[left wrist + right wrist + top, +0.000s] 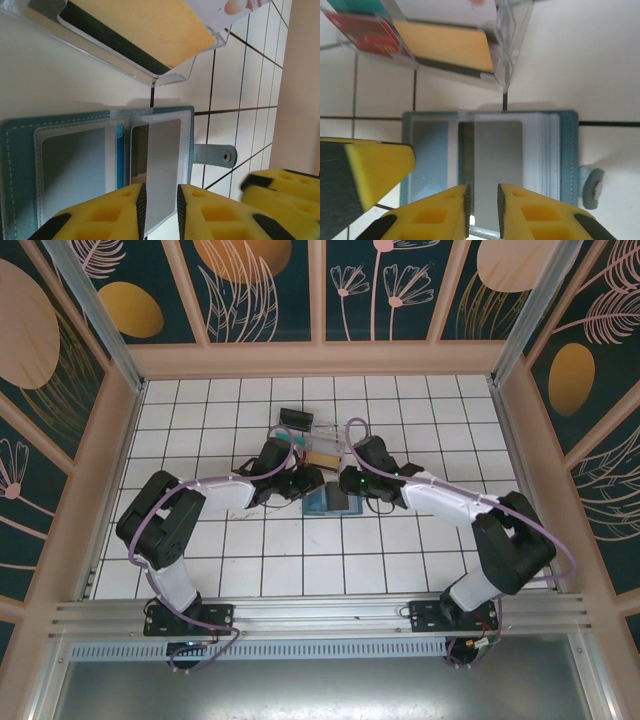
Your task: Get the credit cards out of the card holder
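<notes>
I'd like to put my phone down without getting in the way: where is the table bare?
Bare tiles lie between the card holder and the near rail, and in both far corners, left and right of the clear tray. It is crowded in the middle, where the left end effector and right end effector meet over the card holder.
</notes>
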`<state>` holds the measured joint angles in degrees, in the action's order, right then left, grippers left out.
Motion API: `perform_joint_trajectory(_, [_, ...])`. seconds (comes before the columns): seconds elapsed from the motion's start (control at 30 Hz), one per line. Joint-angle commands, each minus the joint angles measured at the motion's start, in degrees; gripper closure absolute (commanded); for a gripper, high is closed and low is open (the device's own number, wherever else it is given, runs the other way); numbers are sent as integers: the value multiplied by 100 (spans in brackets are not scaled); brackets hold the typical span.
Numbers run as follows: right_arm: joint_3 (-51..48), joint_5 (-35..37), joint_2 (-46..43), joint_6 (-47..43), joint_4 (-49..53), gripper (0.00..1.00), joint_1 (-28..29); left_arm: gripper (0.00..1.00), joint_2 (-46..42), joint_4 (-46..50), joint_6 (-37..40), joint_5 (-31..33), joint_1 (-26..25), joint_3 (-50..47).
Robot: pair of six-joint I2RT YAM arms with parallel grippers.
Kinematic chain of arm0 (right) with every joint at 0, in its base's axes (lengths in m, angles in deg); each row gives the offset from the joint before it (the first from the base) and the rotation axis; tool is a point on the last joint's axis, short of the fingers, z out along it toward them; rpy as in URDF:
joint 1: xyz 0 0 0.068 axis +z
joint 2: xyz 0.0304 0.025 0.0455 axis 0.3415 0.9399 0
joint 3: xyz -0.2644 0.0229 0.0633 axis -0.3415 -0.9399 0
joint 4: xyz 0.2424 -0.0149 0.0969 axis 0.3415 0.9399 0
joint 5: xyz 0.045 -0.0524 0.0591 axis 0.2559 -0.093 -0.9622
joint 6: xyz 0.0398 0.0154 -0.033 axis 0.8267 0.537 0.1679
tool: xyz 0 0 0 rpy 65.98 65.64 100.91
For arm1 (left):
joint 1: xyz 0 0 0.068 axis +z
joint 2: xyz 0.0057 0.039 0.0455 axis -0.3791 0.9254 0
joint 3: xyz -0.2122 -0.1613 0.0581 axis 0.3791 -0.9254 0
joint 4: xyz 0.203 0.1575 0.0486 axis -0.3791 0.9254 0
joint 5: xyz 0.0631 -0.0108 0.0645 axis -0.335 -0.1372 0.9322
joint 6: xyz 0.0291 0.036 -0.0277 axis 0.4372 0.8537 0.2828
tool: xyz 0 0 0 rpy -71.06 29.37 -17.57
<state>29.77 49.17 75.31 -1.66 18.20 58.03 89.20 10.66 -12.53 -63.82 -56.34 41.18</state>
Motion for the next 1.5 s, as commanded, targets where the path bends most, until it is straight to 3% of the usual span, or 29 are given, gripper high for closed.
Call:
perform_joint_trajectory(0.0, [193, -71, 294, 20, 351, 76, 34, 74, 152, -56, -23, -169, -13, -28])
perform_joint_trajectory(0.53, [104, 2, 1048, 65, 519, 80, -27, 74, 715, -424, -29, -732, -13, 169])
perform_joint_trajectory(1.07, [-38, 72, 1086, 65, 572, 80, -45, 74, 994, -428, 273, -993, -12, 366])
perform_joint_trajectory(1.47, [-84, 74, 1138, 74, 592, 80, -45, 72, 900, 719, 863, -257, -10, 672])
